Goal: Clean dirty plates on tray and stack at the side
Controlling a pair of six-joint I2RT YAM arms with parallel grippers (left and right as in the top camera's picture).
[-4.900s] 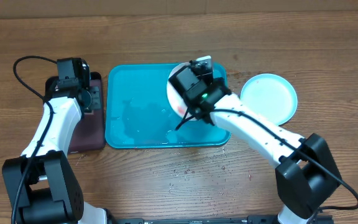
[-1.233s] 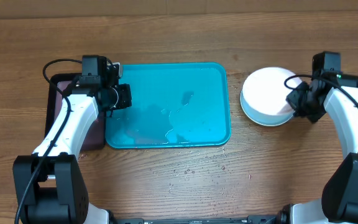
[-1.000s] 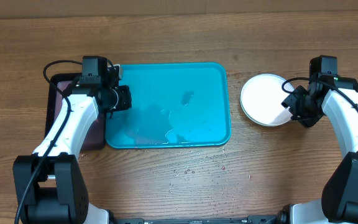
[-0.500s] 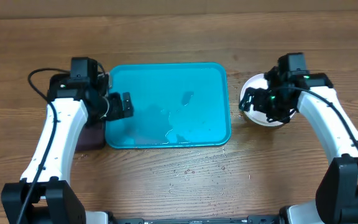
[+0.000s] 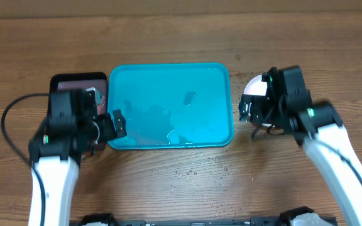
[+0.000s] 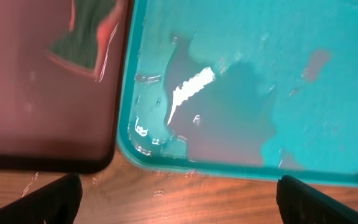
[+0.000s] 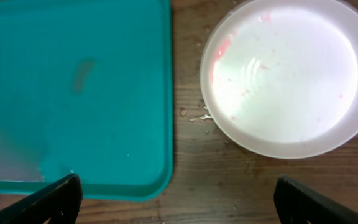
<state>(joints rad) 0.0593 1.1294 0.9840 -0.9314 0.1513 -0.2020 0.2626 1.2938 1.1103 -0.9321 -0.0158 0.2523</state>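
Moved since earlier: both arms have been drawn back toward the near table edge, and both pairs of jaws, narrower a second ago, have been spread wide.
black-rimmed tray (image 5: 77, 80): set at the far left, just beside the teal tray's left rim; a green sponge (image 6: 82, 34) is seen inside it.
left gripper (image 6: 179, 202): held wide apart and empty above the teal tray's near left corner.
teal tray (image 5: 168, 75): laid at centre; its floor is covered by a wet film.
right gripper (image 7: 179, 199): spread apart, nothing clasped, above the teal tray's right rim and the plate.
white plate (image 7: 284, 81): rested on the table (image 5: 181, 31) just right of the teal tray, marked with red specks; whether others lie beneath cannot be told.
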